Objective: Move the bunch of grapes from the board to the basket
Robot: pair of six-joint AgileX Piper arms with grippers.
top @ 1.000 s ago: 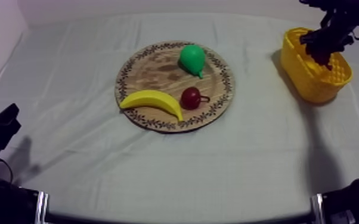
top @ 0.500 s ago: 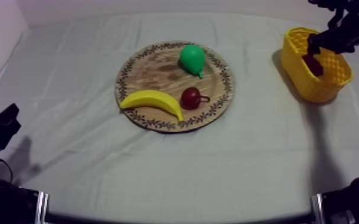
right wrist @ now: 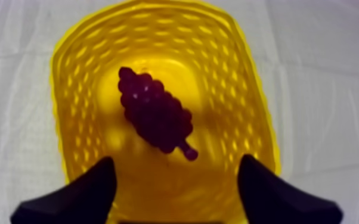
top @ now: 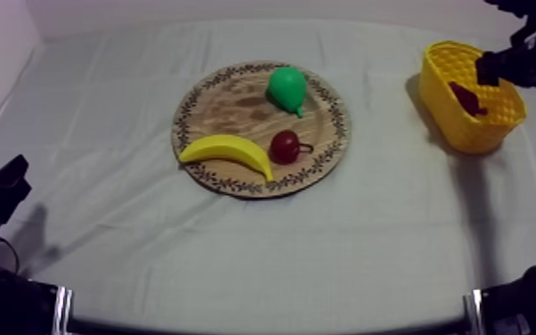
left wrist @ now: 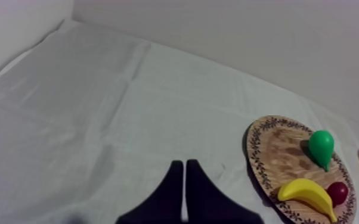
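We hold the right gripper spread wide and empty above the yellow basket, leaving the bunch of grapes free on its floor, while the idle left gripper rests closed.

**Surfaces and finishes**

Matt, softly creased grey-white cloth. Dull-finished wood with visible grain on the round board, darker pattern at the rim. Glossy plastic, pierced in a lattice, for the yellow basket. Knobbly, faintly shiny bunch of grapes. Smooth plastic, slight sheen, on banana, pear and small red fruit.
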